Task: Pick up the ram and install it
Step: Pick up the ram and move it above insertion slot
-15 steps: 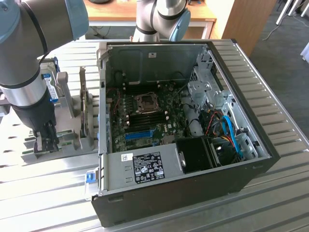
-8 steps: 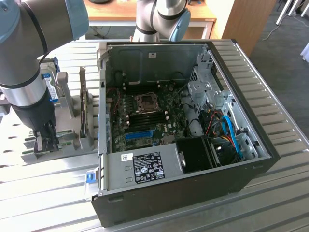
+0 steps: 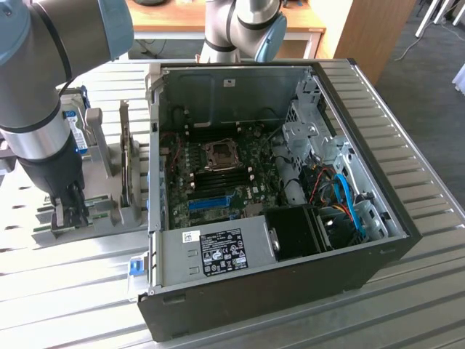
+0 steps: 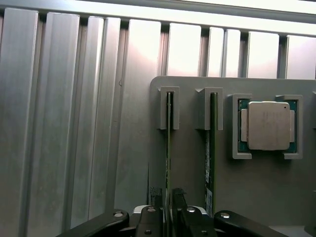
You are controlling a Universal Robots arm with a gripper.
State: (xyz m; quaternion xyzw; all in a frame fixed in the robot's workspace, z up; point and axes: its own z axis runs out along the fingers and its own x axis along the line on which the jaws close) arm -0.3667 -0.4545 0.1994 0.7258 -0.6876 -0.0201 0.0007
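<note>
The ram (image 4: 168, 143) is a thin green board seen edge-on, standing upright in a slot of the grey holder (image 4: 192, 84). My gripper (image 4: 168, 193) straddles it, with one dark finger (image 4: 156, 196) on each side, but it is not yet shut on the stick. A second green stick (image 4: 211, 148) stands in the neighbouring slot, untouched. In the exterior view my gripper (image 3: 73, 209) reaches straight down into the holder (image 3: 109, 211) at that view's left, beside the open computer case (image 3: 320, 269). The stick still sits in its slot.
A square silver processor (image 4: 268, 126) lies in its recess on the holder. A blue-labelled hard drive (image 3: 76, 127) stands behind the gripper. Inside the case the motherboard shows dark memory slots (image 3: 218, 178) and an open socket (image 3: 220, 153). The table is ribbed aluminium (image 3: 429, 218).
</note>
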